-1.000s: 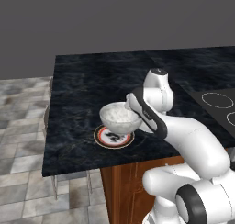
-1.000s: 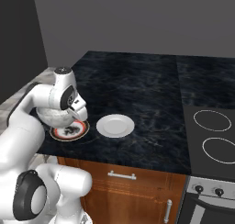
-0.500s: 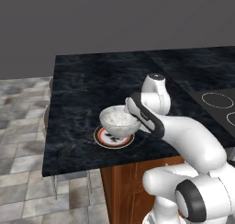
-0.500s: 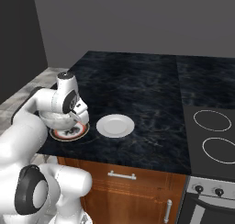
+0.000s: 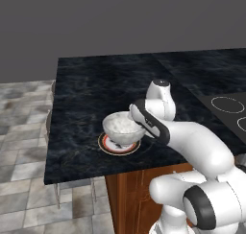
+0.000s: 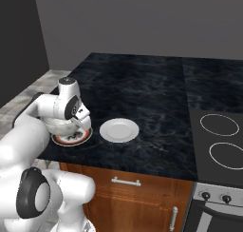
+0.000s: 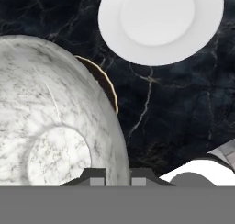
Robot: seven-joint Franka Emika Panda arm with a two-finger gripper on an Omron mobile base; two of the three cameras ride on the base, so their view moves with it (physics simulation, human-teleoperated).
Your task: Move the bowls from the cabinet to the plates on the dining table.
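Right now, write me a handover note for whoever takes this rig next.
Gripper: shut on the rim of the marbled bowl.
Marbled bowl: on or just above the orange plate near the table's front edge; contact unclear.
White plate: bare, beside the orange one.
Done: first bowl brought to its plate.
Left: release it, then fetch the second bowl for the white plate.

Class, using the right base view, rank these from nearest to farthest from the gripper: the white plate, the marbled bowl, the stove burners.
1. The marbled bowl, its rim pinched in the gripper, over the orange-red plate at the dining table's left front.
2. The white plate, just right of the bowl.
3. The stove burners, far right.
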